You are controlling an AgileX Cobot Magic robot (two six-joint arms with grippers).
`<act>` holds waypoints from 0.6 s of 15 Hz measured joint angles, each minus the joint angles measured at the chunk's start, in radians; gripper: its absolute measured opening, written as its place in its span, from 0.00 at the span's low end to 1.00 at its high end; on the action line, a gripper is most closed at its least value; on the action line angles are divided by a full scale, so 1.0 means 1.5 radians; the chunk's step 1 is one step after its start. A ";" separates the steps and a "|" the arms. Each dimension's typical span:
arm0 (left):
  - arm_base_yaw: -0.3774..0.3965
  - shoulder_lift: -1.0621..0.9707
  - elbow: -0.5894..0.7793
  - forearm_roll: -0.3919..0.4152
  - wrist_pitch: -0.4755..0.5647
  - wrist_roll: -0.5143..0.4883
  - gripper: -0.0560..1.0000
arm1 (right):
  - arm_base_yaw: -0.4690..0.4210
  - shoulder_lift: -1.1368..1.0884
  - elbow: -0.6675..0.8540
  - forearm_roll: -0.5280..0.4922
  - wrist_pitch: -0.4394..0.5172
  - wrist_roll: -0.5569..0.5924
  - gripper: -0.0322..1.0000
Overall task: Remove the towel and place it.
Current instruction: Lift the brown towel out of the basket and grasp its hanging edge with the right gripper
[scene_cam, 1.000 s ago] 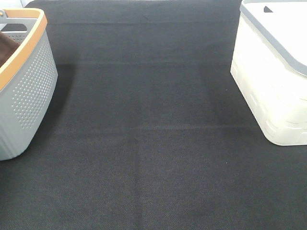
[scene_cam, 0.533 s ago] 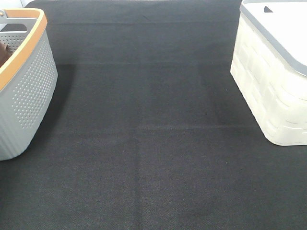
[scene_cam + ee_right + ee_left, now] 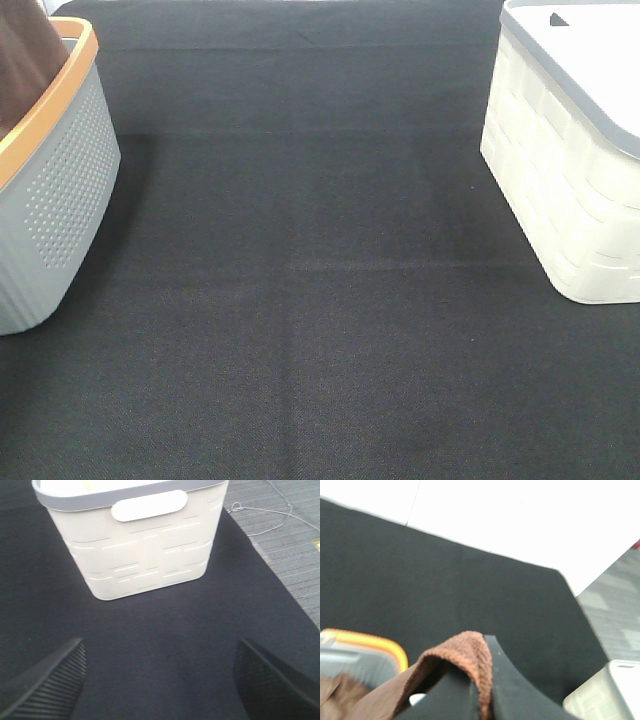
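A: Entry one, left gripper [image 3: 482, 672]; jaws clenched on a fold of the towel [image 3: 465, 652]; cloth pinched between the black fingers, the rest trailing toward the basket [image 3: 367, 642].

B: The towel's place in the high view?

A: Upper left corner of the frame; it hangs at the basket's orange rim; long axis roughly vertical, I judge; whether the lower end has cleared the basket, cannot tell.

B: Entry two, right gripper [image 3: 160, 680]?

A: Jaws spread wide, nothing held; over the black mat [image 3: 160, 625], facing the white bin [image 3: 140, 555]; well apart from the towel; the left arm is the nearer, being on it already.

B: What does the coming move turn on?

A: The mat lies right of the towel in the high view, the bin at the far right edge; a rightward carry, I judge.

B: Hidden?

A: Both arms out of the high view; towel's top cut by the frame edge; no tag visible; left wrist view blurred.
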 joint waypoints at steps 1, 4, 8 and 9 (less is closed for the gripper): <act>-0.013 -0.008 0.000 -0.012 -0.021 0.011 0.05 | 0.000 0.000 0.000 0.021 0.000 0.000 0.77; -0.074 -0.012 0.000 -0.034 -0.073 0.027 0.05 | 0.000 0.000 0.000 0.101 -0.001 -0.001 0.77; -0.175 -0.012 0.000 -0.039 -0.126 0.035 0.05 | 0.000 0.079 -0.002 0.258 -0.051 -0.093 0.77; -0.193 -0.012 0.000 -0.039 -0.135 0.035 0.05 | 0.000 0.123 -0.002 0.326 -0.073 -0.150 0.77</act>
